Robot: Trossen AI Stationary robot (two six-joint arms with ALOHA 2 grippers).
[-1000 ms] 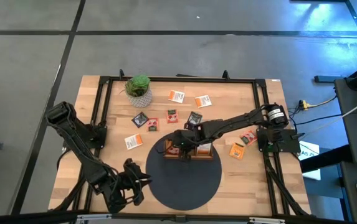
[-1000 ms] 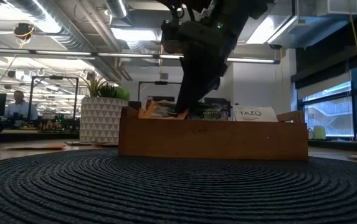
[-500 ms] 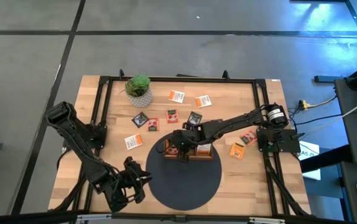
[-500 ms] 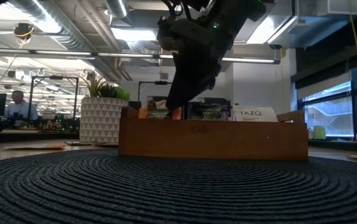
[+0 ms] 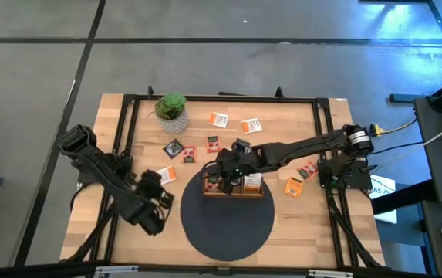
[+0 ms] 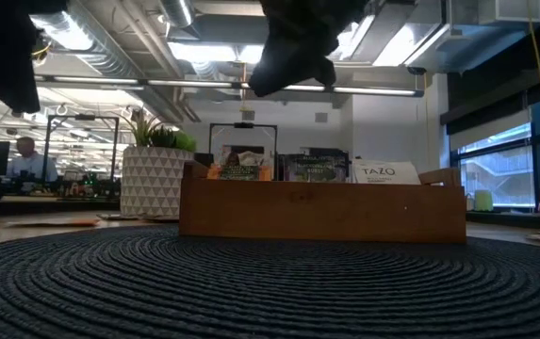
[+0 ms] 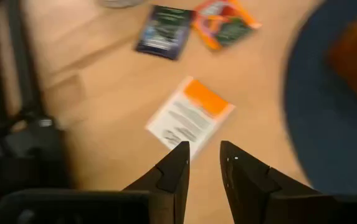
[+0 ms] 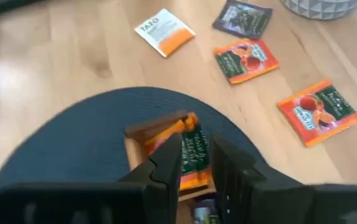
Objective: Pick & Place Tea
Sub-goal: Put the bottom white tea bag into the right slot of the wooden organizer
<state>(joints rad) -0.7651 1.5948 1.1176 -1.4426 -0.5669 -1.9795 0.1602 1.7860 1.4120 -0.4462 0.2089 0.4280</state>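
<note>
Grey floor (image 5: 43, 93) surrounds the table; ceiling lights (image 6: 204, 52) and windows (image 6: 496, 169) brighten the room.

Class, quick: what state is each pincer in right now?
Left pincer: open, empty, above the white-orange square tea packet.
Right pincer: open, empty.

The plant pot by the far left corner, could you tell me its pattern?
White pot, triangle relief pattern; low view.
</note>
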